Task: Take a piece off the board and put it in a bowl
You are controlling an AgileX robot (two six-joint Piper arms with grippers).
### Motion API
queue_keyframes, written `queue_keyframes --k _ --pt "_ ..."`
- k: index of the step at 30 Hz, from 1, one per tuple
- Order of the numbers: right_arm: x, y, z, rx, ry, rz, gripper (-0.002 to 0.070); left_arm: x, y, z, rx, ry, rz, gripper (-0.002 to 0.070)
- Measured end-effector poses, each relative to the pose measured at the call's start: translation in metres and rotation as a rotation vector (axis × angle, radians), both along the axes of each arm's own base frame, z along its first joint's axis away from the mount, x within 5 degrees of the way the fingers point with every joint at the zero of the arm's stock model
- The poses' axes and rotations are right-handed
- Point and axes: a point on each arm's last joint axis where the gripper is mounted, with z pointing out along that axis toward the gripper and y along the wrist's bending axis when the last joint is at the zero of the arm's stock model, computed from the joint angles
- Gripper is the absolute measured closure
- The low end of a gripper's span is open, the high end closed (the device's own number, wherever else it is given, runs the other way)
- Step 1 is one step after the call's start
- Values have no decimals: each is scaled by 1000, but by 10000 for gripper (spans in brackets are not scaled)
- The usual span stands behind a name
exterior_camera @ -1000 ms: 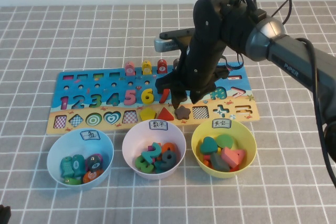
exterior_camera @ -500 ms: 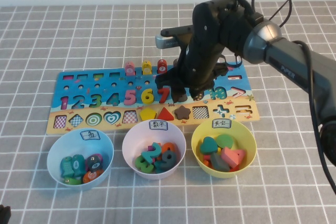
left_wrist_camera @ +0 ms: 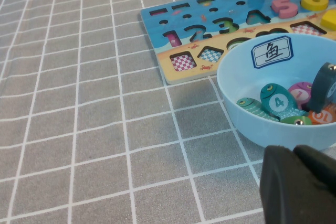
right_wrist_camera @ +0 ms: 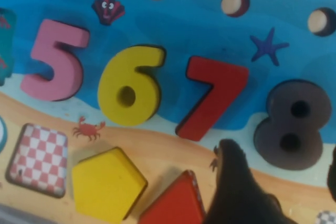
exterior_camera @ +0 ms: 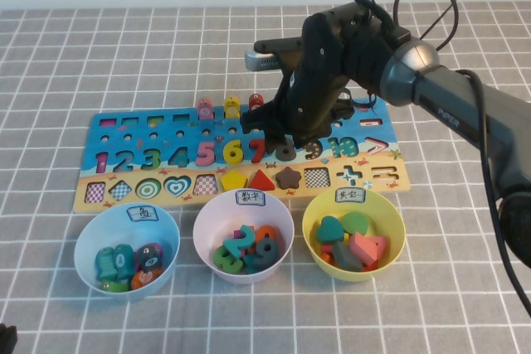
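The dark brown 8 (right_wrist_camera: 291, 124) sits in its slot on the blue board (exterior_camera: 166, 126), between the red 7 (right_wrist_camera: 212, 100) and the 9; it also shows in the high view (exterior_camera: 286, 152). My right gripper (right_wrist_camera: 283, 182) is open just above the 8, one finger (right_wrist_camera: 236, 182) on the 7 side and the other at the picture's edge; in the high view the right gripper (exterior_camera: 290, 140) hovers over it. The pale pink bowl (exterior_camera: 202, 220) stands in front of the board with several numerals inside. My left gripper (left_wrist_camera: 299, 182) is shut and empty, parked by the light blue bowl.
A light blue bowl (exterior_camera: 87, 242) holds fish pieces at the front left. A yellow bowl (exterior_camera: 311, 220) holds shape pieces at the front right. The dark star (exterior_camera: 288, 177), red triangle (right_wrist_camera: 176, 203) and yellow pentagon (right_wrist_camera: 107, 182) sit in the sand-coloured strip. The left gripper (exterior_camera: 5, 339) shows at the front left corner.
My right gripper has moved slightly over the number row and now sits over the 8. The left arm has not moved.
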Motion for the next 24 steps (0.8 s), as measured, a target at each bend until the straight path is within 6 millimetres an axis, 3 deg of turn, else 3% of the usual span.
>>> queue_keyframes --k 8,24 --pt "2 1 -13 -12 21 -4 340 0 0 0 0 0 0 680" --pt "6 2 -14 -12 -22 -5 358 0 0 0 0 0 0 680"
